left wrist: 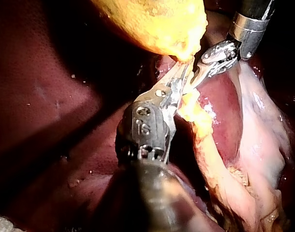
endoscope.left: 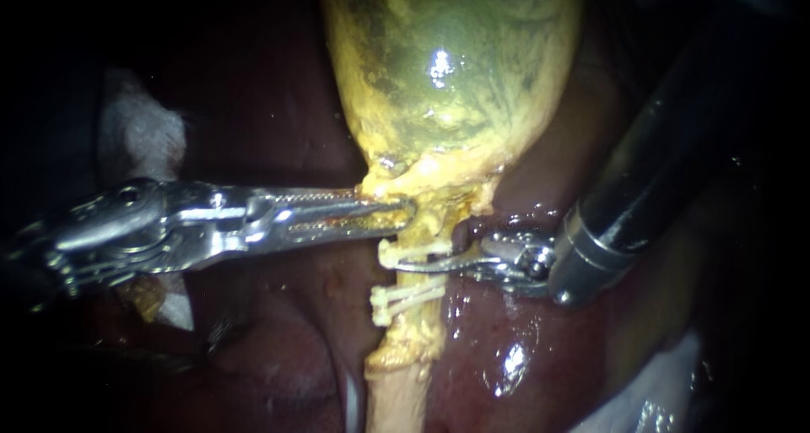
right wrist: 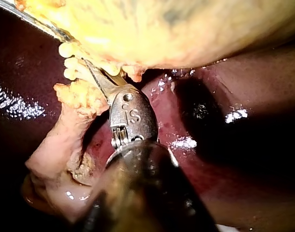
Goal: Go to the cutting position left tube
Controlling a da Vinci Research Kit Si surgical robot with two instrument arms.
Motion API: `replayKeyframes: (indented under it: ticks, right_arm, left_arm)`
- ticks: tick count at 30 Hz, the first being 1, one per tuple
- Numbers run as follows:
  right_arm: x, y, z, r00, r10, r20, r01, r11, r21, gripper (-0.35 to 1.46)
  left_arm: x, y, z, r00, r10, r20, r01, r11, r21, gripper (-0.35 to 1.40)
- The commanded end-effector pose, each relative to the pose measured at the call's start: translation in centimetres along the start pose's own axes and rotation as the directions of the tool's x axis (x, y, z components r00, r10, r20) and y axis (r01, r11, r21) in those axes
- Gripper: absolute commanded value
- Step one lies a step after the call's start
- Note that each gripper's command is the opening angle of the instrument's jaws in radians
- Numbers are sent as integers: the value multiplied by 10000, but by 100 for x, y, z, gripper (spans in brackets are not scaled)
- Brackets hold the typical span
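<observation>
Tube [endoscope.left: 398,395] is running down from the neck of the gallbladder [endoscope.left: 447,70] through the middle of the endoscope view, lying over the liver [endoscope.left: 540,357]. It is coated in yellow fat and is carrying one clip [endoscope.left: 413,249] just under the neck and lower clips [endoscope.left: 405,298] a little further down.

The left instrument [endoscope.left: 396,213] is reaching in flat from the left. Its long toothed jaws are pinching the yellow tissue at the gallbladder's neck, just above the upper clip.

The right instrument [endoscope.left: 398,265] is coming in from the upper right, its wrist sitting beside the tube. A thin blade is lying across the tube in the stretch between the upper clip and the lower clips, close under the upper one.

In the left wrist view the right instrument [left wrist: 199,73] is showing a narrow gap between its jaws, so they are standing slightly apart at the tube [left wrist: 210,140], ahead of the left instrument [left wrist: 184,72] and close under the gallbladder [left wrist: 152,19].

In the right wrist view the blade of the right instrument [right wrist: 92,72] is touching the fatty tube [right wrist: 60,140] beside the pale clip ends, under the gallbladder [right wrist: 186,24].

White gauze [endoscope.left: 139,133] is lying at the left, beyond the left instrument's shaft.
</observation>
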Motion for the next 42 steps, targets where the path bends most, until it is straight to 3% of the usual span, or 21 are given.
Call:
replayKeyframes:
  ticks: [1,22,28,30,31,33,35,42]
  right_arm:
    - [0,0,-1,10000,23,83,-23,10000,-28,-35]
    - [-3,-1,-6,9999,-139,73,138,9998,169,-35]
    - [-8,-17,-5,9982,-502,334,504,9987,-45,-35]
    - [-7,-21,-1,9938,-1077,270,1083,9939,-225,44]
    - [-6,-22,2,9926,-1175,289,1183,9926,-261,69]
    - [-2,-20,9,9899,-1389,279,1397,9897,-305,96]
    - [0,-19,14,9901,-1378,269,1387,9897,-343,106]
    - [1,-17,25,9902,-1368,282,1379,9895,-422,113]
  left_arm:
    - [0,0,0,10000,2,-1,-2,10000,0,-35]
    - [-3,-1,5,10000,21,-3,-21,10000,4,-35]
    - [-1,-1,3,10000,14,1,-14,10000,-10,-35]
    - [-1,-1,3,10000,12,0,-12,10000,-7,-35]
    - [-1,-1,3,10000,12,0,-12,10000,-6,-35]
    - [-1,0,3,10000,11,0,-11,10000,-4,-35]
    - [-1,0,3,10000,10,-1,-10,10000,-3,-35]
    - [-1,0,3,10000,11,8,-11,10000,-34,-35]
